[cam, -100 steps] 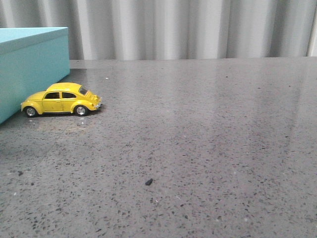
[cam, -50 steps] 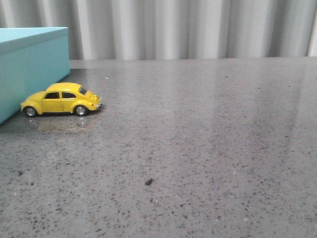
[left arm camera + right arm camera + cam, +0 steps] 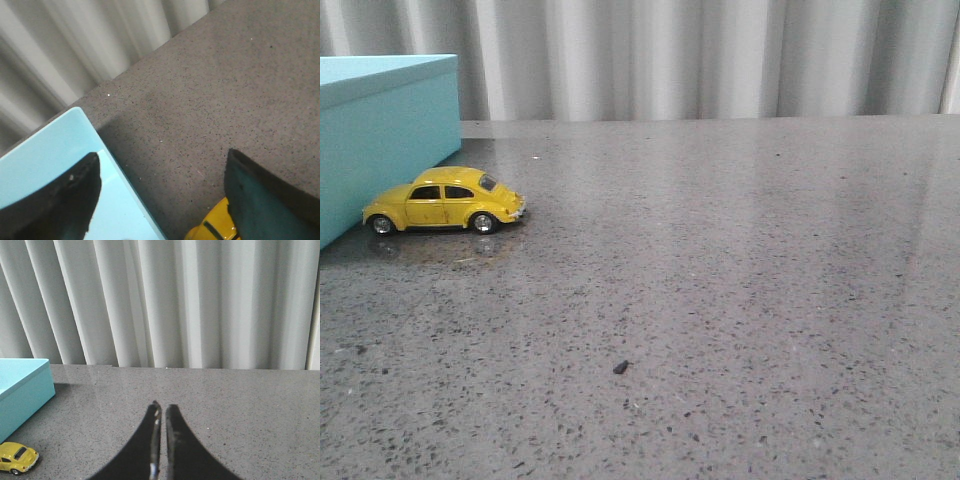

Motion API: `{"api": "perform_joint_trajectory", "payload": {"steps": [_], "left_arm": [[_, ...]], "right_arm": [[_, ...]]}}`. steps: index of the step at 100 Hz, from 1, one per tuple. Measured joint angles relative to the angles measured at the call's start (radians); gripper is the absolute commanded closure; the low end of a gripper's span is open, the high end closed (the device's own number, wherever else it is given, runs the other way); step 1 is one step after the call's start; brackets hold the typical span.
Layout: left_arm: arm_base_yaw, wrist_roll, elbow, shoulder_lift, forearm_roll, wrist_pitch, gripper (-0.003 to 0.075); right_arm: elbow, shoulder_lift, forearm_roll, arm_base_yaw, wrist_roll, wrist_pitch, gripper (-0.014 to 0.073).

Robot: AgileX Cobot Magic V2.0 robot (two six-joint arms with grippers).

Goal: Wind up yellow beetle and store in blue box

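The yellow beetle [image 3: 445,200] stands on its wheels on the grey speckled table, one end close against the blue box [image 3: 380,130] at the far left. Neither gripper shows in the front view. In the left wrist view my left gripper [image 3: 162,160] hovers open above them. One finger lies over the blue box's lid [image 3: 60,145] and the other over the yellow beetle [image 3: 212,231], whose one end peeks out. My right gripper [image 3: 161,407] is shut on nothing, well away from the yellow beetle [image 3: 17,457] and the blue box [image 3: 22,385].
A pleated grey curtain [image 3: 720,60] hangs right behind the table's far edge. A small black speck [image 3: 620,367] lies on the tabletop [image 3: 740,260] toward the front.
The beetle and the box have not moved. A faint shadow on the table just in front of the beetle has darkened a little.
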Motion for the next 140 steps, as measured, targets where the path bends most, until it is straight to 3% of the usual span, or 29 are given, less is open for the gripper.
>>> {"api": "perform_joint_trajectory", "payload": {"steps": [29,72,120,140], "left_arm": [[-0.005,0.092,-0.122,0.118,0.003,0.177,0.0208],[-0.006,0.156,-0.358,0.277,-0.008,0.573,0.0209],[-0.006,0.157,-0.369,0.289,-0.04,0.589,0.0209],[-0.006,0.232,-0.369,0.308,-0.068,0.592,0.0209]], "right_arm": [[0.0,0.0,0.0,0.0,0.0,0.006,0.0635],[0.0,0.0,0.0,0.0,0.0,0.008,0.0635],[0.0,0.0,-0.002,0.0,0.0,0.032,0.0635],[0.0,0.0,-0.002,0.0,0.0,0.032,0.0635]]}}
